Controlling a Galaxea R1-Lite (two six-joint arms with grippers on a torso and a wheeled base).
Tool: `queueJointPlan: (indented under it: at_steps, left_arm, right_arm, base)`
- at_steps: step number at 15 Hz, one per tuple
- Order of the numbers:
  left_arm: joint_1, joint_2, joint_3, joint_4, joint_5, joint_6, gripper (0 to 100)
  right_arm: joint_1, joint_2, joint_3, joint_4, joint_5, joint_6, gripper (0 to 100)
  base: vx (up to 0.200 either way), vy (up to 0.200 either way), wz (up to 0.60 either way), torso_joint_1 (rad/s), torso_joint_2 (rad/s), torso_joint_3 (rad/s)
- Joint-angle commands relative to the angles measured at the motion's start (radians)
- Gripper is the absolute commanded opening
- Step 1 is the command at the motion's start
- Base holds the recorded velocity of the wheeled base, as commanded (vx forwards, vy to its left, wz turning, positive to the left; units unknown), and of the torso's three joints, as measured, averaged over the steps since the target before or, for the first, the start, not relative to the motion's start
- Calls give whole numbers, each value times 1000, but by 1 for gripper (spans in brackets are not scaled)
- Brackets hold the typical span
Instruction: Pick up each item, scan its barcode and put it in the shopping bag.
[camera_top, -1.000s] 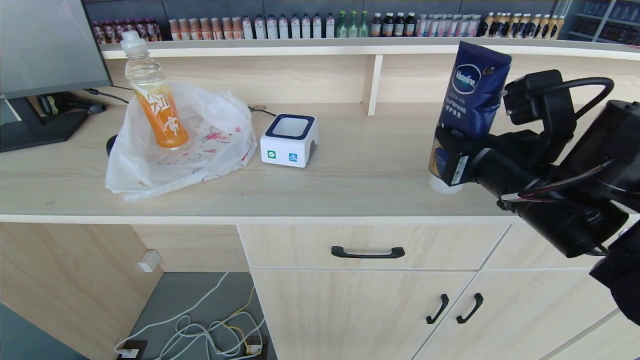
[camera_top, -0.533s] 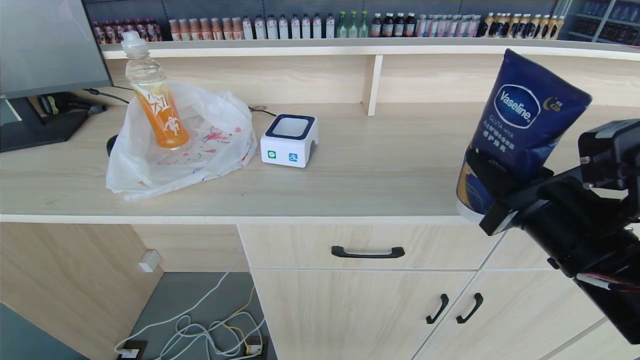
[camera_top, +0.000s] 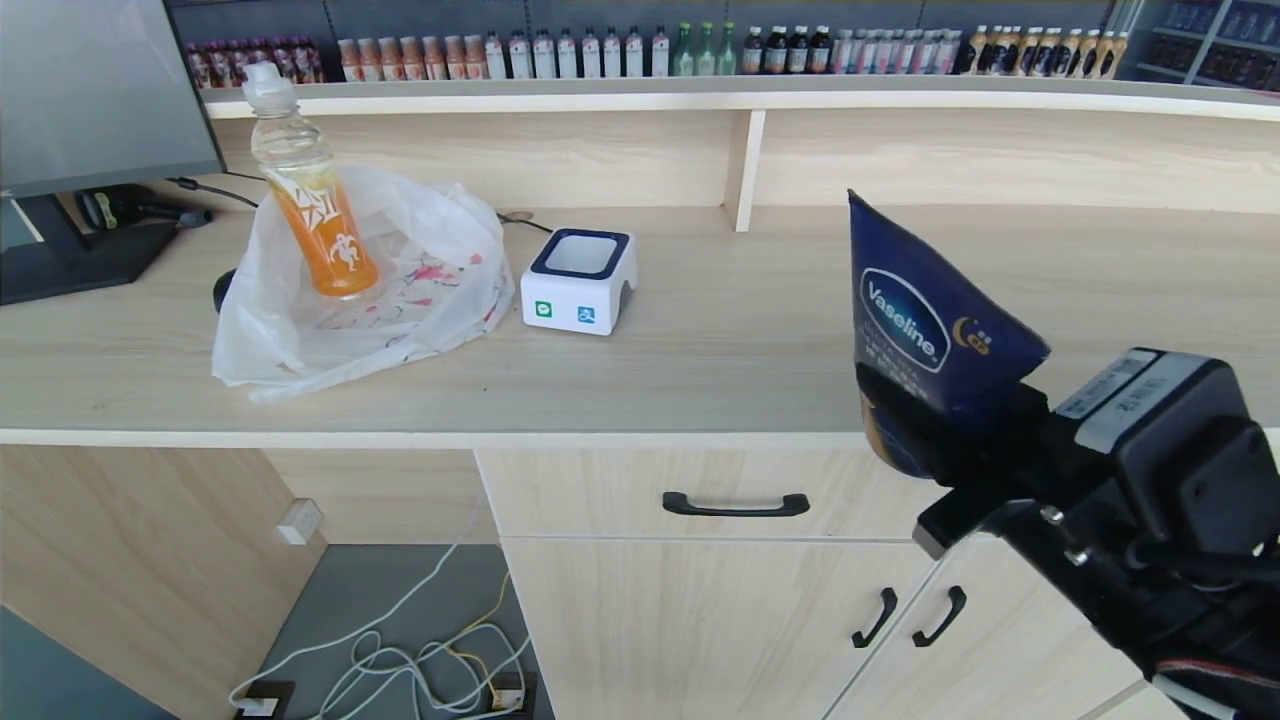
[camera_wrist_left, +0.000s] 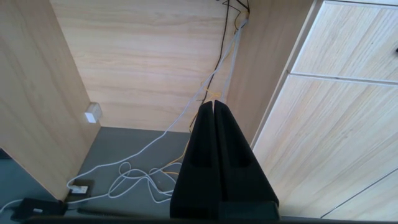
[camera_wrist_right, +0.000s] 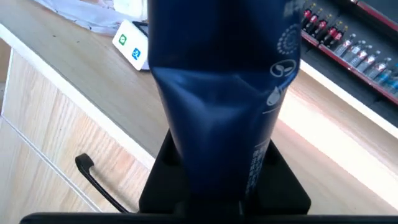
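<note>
**Right jaws clamped on the tube (camera_top: 930, 335), now out past the bench (camera_top: 740, 330) front**

Your right jaws grip the blue tube low down near its cap end, crimped end up and leaning away from the scanner side. Your left jaws are pressed together on nothing, pointing nearly level into the open space under the bench.

Over the last second the tube has come toward you. It stood over the right of the bench, then swung further right, and now it hangs over the front edge. The wrist has also turned, and the tube's barcode is not on show. I read this as the carry stage, with the scan not yet done; you'll likely need to turn that code toward the scanner (camera_top: 580, 282).

The scanner sits well apart to the left, with bare bench between it and the tube. The bag (camera_top: 290, 345) lies just left of the scanner, with an orange drink bottle (camera_top: 318, 215) standing in it, so one item looks bagged already.

Mind the bench's front lip, since the tube hangs about level with it and must clear it going back in. The upright divider (camera_top: 745, 170) and rear ledge close off the back, and the monitor (camera_top: 95, 90) hems in the far left behind the bag.
</note>
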Motion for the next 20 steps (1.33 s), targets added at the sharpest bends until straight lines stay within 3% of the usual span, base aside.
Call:
queueJointPlan:
  at_steps: [1, 6, 9, 14, 18, 20]
  left_arm:
    - [0, 0, 0, 0, 0, 0, 0]
    - [0, 0, 0, 0, 0, 0, 0]
    - [0, 0, 0, 0, 0, 0, 0]
    - [0, 0, 0, 0, 0, 0, 0]
    - [0, 0, 0, 0, 0, 0, 0]
    - [0, 0, 0, 0, 0, 0, 0]
  right_arm:
    - [95, 21, -8, -1, -1, -86, 0]
    - [219, 26, -51, 5, 5, -213, 0]
    - [205, 32, -77, 12, 93, -255, 0]
    - [244, 67, -153, 81, 119, -335, 0]
    - [247, 49, -84, 82, 240, -430, 0]
    - [228, 27, -91, 74, 243, -597, 0]
  base:
    - [0, 0, 0, 0, 0, 0]
    - [0, 0, 0, 0, 0, 0]
    - [0, 0, 0, 0, 0, 0]
    - [0, 0, 0, 0, 0, 0]
    - [0, 0, 0, 0, 0, 0]
    - [0, 0, 0, 0, 0, 0]
